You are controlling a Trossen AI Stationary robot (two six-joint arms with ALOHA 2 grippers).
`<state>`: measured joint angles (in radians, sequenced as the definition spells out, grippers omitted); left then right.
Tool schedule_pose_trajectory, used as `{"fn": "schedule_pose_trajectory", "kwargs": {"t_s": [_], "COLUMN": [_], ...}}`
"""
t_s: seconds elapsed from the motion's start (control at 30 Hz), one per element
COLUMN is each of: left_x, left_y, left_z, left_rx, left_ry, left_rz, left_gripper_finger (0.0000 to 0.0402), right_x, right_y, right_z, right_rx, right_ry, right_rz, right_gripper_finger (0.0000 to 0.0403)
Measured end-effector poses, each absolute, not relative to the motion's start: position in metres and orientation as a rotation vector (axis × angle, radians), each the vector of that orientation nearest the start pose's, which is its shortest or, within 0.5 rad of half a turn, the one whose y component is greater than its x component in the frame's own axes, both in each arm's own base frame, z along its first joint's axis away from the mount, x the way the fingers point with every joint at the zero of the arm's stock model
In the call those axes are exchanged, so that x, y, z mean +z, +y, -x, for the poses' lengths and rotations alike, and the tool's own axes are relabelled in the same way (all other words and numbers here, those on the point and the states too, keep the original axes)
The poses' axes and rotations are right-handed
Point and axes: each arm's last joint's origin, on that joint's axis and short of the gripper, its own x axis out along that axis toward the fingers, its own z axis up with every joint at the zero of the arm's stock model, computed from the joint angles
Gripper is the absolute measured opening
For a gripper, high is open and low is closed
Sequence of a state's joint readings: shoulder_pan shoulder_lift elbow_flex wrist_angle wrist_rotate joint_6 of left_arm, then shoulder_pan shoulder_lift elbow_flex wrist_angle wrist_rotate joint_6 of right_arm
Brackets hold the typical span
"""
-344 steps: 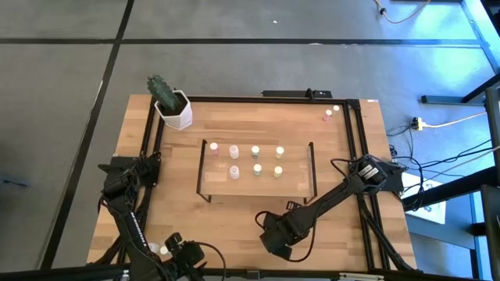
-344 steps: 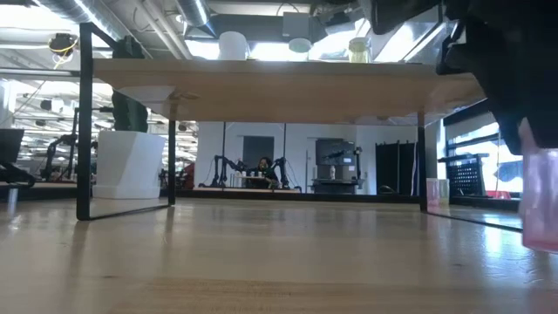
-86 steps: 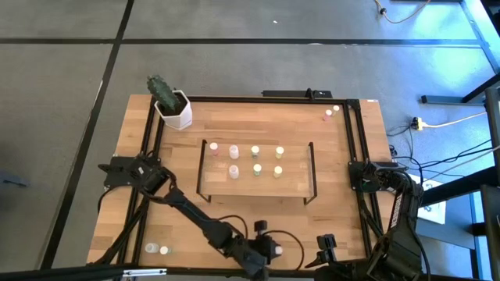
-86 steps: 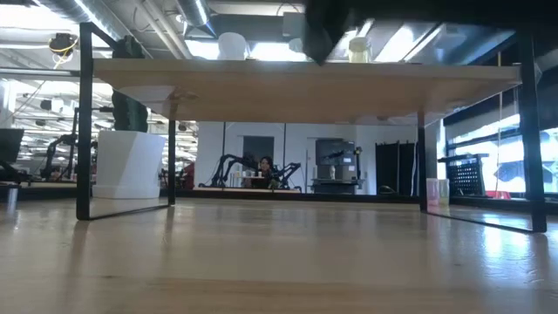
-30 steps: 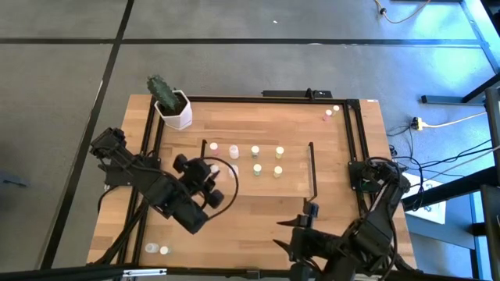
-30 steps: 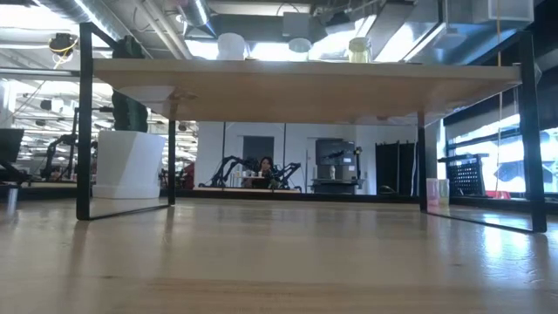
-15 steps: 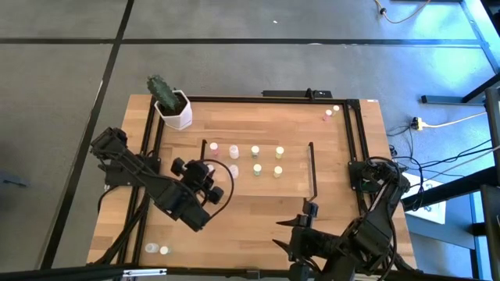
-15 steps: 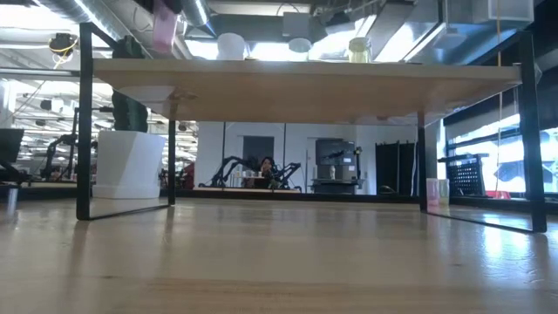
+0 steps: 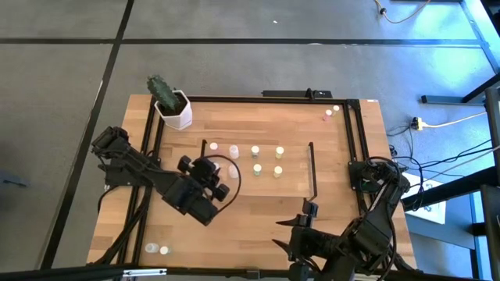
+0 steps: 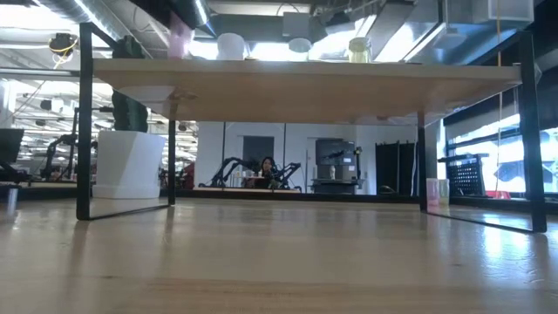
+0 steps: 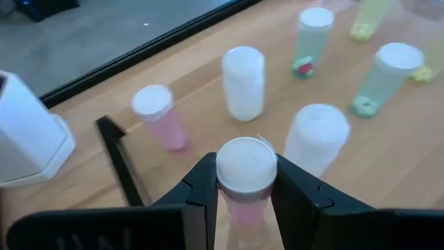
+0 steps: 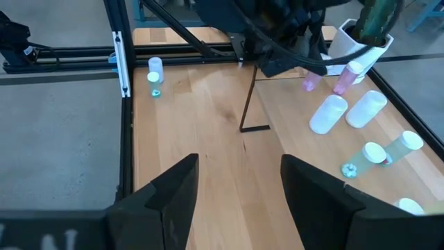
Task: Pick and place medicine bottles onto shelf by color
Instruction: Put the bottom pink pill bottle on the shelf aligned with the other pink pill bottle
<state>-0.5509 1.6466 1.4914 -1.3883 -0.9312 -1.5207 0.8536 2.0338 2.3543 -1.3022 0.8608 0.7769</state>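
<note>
The shelf (image 9: 293,184) stands mid-table and carries pink (image 11: 161,118), white (image 11: 243,82), pale green (image 11: 386,73) and yellow (image 9: 280,152) medicine bottles standing upright. My left gripper (image 9: 212,172) hovers over the shelf's left end, shut on a pink bottle with a white cap (image 11: 245,168). That bottle shows in the low view (image 10: 180,37) just above the shelf board (image 10: 305,78). My right gripper (image 12: 236,187) waits open at the table's near edge (image 9: 303,232), with nothing between its fingers. My left gripper pinches the pink bottle between its two fingers (image 11: 202,182), on opposite sides right under the white cap (image 11: 245,164). The fingers slant down from the table's near side. The bottle is lifted clear of the shelf board, cap up, about upright.
A white pot with a cactus (image 9: 173,108) stands at the far left corner. Two loose bottles (image 9: 158,250) stand near the front left corner and two more (image 9: 331,112) at the far right. The shelf's black end frames (image 9: 312,168) rise above the board.
My left gripper has risen and moved to the shelf's left end, shifting slightly toward the table's right, with the pink bottle held. In the low view the bottle has come into sight above the board. My right arm has risen.
</note>
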Motion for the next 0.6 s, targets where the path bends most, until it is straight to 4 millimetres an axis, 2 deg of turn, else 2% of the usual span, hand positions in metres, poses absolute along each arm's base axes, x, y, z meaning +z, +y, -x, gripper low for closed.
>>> {"fn": "schedule_pose_trajectory", "kwargs": {"t_s": [0.17, 0.6], "left_x": [0.3028, 0.3026], "left_y": [-0.1342, -0.1282], "left_z": [-0.2678, -0.2676], "left_rx": [0.917, 0.945], "left_ry": [0.625, 0.638], "left_rz": [0.294, 0.276], "left_gripper_finger": [0.0092, 0.0092], "right_x": [0.4018, 0.4018], "right_y": [0.2868, 0.2868], "right_z": [-0.2793, -0.2793], "right_rx": [-0.244, -0.244], "right_ry": [0.578, 0.578], "right_rz": [-0.009, -0.009], "right_gripper_finger": [0.0207, 0.0207]}}
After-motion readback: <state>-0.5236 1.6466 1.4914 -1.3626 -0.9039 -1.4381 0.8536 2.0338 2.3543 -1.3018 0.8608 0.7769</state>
